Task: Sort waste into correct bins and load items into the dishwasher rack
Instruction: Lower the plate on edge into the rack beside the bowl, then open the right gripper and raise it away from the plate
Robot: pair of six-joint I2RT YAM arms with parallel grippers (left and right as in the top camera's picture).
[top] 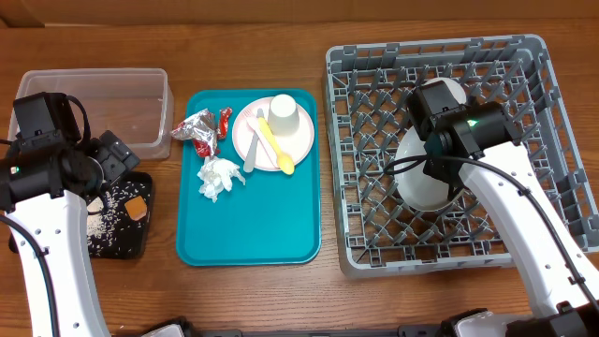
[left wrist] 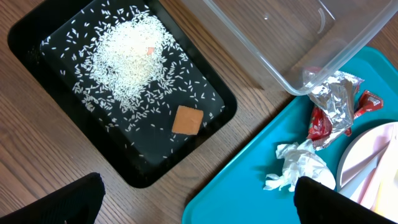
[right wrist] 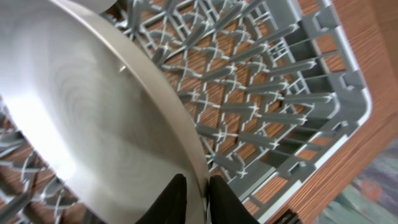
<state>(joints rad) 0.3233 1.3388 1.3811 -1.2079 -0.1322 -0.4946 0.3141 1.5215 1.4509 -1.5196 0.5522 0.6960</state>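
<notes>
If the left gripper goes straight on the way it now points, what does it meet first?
Probably the black tray, though depth is unclear.

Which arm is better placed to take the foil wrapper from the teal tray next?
Left. The left gripper, open, is near the foil wrapper; the right gripper straddles the rim of the light grey plate in the dishwasher rack.

Light grey plate (top: 426,183) blocks the dishwasher rack's (top: 552,112) middle pegs; the far-right rows stand bare. Teal tray's (top: 248,234) lower half is free; foil wrappers (top: 199,129) and napkin (top: 217,178) crowd its top left.
</notes>
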